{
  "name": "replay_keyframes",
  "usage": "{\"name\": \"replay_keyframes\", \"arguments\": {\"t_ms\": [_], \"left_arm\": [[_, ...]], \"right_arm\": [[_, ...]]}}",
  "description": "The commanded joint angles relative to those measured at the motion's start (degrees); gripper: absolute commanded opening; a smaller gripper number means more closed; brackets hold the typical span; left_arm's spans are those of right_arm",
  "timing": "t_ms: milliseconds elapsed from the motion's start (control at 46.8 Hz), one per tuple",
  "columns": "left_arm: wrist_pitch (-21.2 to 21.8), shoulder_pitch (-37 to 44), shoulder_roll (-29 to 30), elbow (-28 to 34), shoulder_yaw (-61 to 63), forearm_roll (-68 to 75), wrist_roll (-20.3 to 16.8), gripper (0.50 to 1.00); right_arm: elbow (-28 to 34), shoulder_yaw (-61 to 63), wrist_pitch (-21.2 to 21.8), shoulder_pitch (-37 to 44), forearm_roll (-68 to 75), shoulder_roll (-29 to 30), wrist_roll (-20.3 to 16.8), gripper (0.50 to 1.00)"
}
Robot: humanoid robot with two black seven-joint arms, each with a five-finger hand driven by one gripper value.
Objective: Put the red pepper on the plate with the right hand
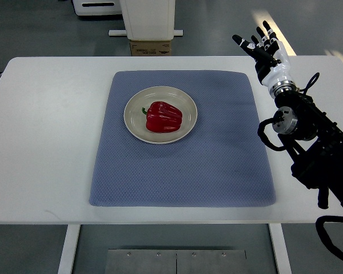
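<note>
A red pepper (163, 116) with a short green stem lies on a cream plate (134, 105) on the left half of a blue-grey mat (217, 154). My right hand (262, 47) is raised at the far right of the table, beyond the mat's far right corner, well apart from the plate. Its fingers (267, 33) are spread and hold nothing. The left arm is out of view.
The mat lies on a white table (46, 142). A cardboard box (151, 48) and a white machine base stand on the floor behind the table's far edge. My right arm's black links and cables (314, 142) hang over the table's right side.
</note>
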Motion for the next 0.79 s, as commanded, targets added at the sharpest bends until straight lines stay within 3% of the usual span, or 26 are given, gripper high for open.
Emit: {"name": "replay_keyframes", "arguments": {"t_ms": [0,171,321,770], "left_arm": [[0.0,0.0,0.0,0.0,0.0,0.0,0.0,1.0],[0.0,0.0,0.0,0.0,0.0,0.0,0.0,1.0],[0.0,0.0,0.0,0.0,0.0,0.0,0.0,1.0],[0.0,0.0,0.0,0.0,0.0,0.0,0.0,1.0]], "right_arm": [[0.0,1.9,0.1,-0.5,0.0,0.5,-0.5,1.0],[0.3,7.3,1.0,-1.9,0.0,0.5,-5.7,1.0],[1.8,10.5,1.0,-3.3,0.0,0.5,-8.1,1.0],[4.4,13.4,0.9,-7.9,-0.1,0.5,-7.8,1.0]]}}
